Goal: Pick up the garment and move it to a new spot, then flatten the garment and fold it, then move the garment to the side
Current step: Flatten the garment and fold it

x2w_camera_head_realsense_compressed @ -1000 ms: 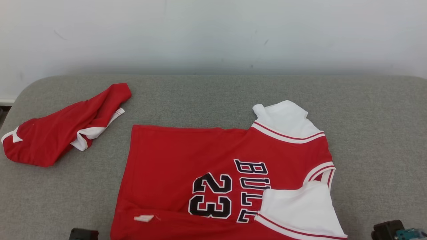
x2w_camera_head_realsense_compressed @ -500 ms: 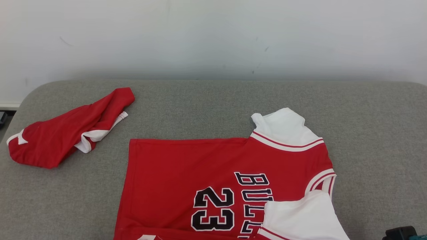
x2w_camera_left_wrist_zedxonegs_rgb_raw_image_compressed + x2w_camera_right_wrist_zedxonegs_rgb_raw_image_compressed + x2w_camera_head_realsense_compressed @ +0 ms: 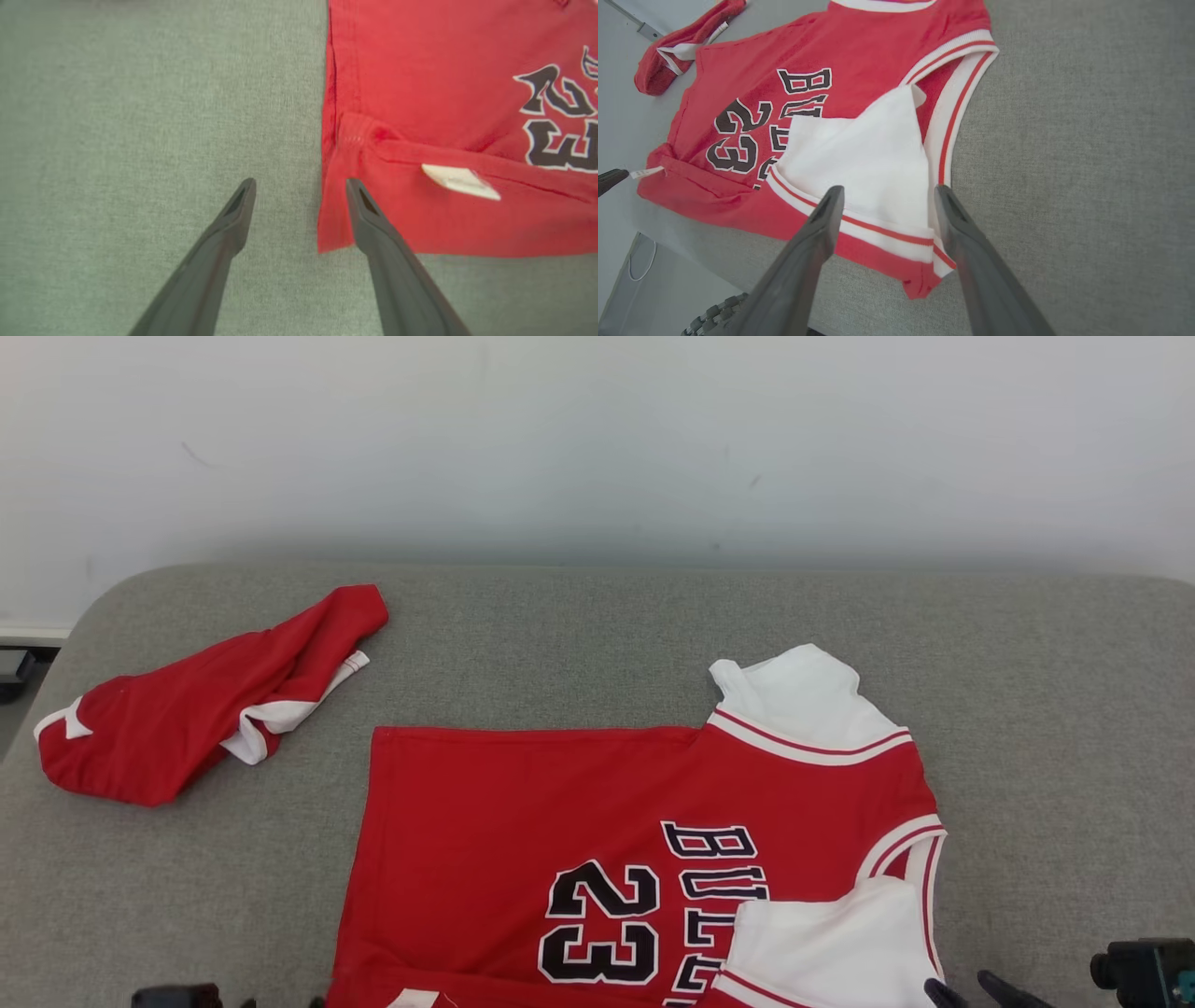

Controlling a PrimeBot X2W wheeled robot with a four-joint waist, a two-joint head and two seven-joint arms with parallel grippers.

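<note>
The garment, a red jersey [image 3: 523, 821] with white sleeves and black "BULLS 23" lettering, lies spread flat on the grey padded surface [image 3: 597, 635]. Its near edge is folded over, showing a white label [image 3: 460, 182]. My left gripper [image 3: 301, 186] is open just above the jersey's [image 3: 420, 93] hem corner, the cloth edge lying between its fingers. My right gripper [image 3: 887, 191] is open over the near white sleeve [image 3: 864, 158] and its striped cuff, with nothing pinched. The right gripper [image 3: 962, 989] peeks in at the head view's bottom edge.
Crumpled red shorts [image 3: 187, 728] with white trim lie at the far left. A white wall [image 3: 597, 448] stands behind the surface. The surface's near edge drops to the floor, where a cable [image 3: 640, 261] lies. Bare grey padding extends right of the jersey.
The head camera has shifted, so the whole picture sits lower and further right. My right fingertips have come into view at the bottom right. The jersey's near white sleeve has shifted left, baring more striped trim.
</note>
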